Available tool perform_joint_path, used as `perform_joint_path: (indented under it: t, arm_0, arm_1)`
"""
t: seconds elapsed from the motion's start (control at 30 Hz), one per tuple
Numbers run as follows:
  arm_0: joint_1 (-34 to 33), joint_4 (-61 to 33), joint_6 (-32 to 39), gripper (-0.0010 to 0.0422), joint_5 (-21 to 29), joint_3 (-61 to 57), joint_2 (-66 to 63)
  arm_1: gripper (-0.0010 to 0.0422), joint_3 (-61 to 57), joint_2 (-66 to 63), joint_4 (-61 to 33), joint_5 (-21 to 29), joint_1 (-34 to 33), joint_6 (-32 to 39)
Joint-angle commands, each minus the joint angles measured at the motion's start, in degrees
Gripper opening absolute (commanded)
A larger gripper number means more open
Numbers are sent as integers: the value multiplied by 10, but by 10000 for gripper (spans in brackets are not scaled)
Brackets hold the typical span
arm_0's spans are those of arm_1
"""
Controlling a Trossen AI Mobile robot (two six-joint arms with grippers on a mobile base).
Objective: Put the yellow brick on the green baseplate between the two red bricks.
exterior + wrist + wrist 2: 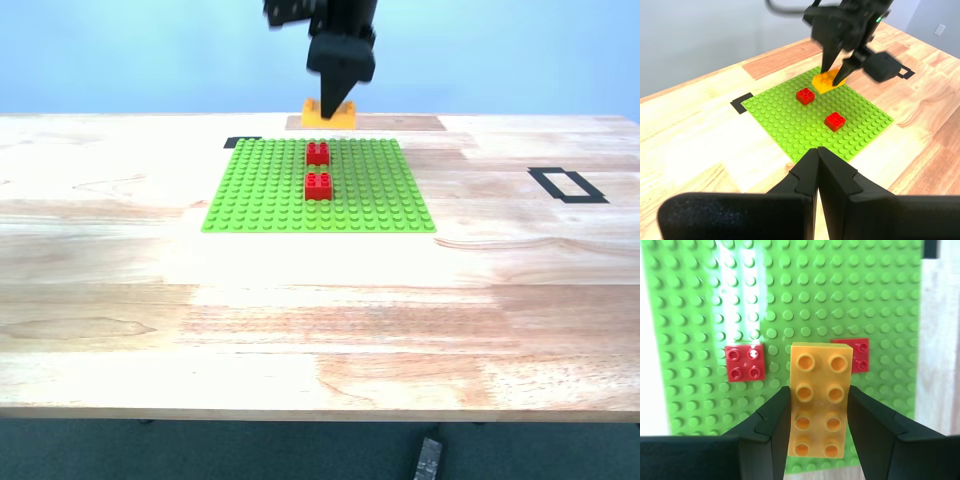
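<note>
My second gripper (818,390) is shut on the yellow brick (817,405), its fingers pressing on the brick's long sides. In the exterior view the second gripper (335,105) holds the yellow brick (330,113) over the far edge of the green baseplate (260,195). Two red bricks (318,152) (319,185) sit on the plate in a line, a small gap between them. The second wrist view shows one red brick (744,362) and the other red brick (857,354), partly hidden by the yellow one. My first gripper (816,152) is shut on nothing, off to one side of the baseplate (790,125).
A black tape rectangle (567,185) marks the table at the exterior view's right. A black tape corner (243,142) lies at the plate's far corner on that view's left. A darker wood strip (400,122) runs behind the plate. Bare wood stretches to the table's front edge (320,412).
</note>
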Motion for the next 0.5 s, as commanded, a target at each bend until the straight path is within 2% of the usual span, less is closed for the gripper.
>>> perform_joint_path:
  t: [0.03,0.5]
  arm_0:
    - [0,0,0,0,0,0,0]
    - [0,0,1,0,0,0,0]
  arm_1:
    - [27,9,21,-3,-3,9,-11]
    - [27,-11,35,35,-7,13,-37]
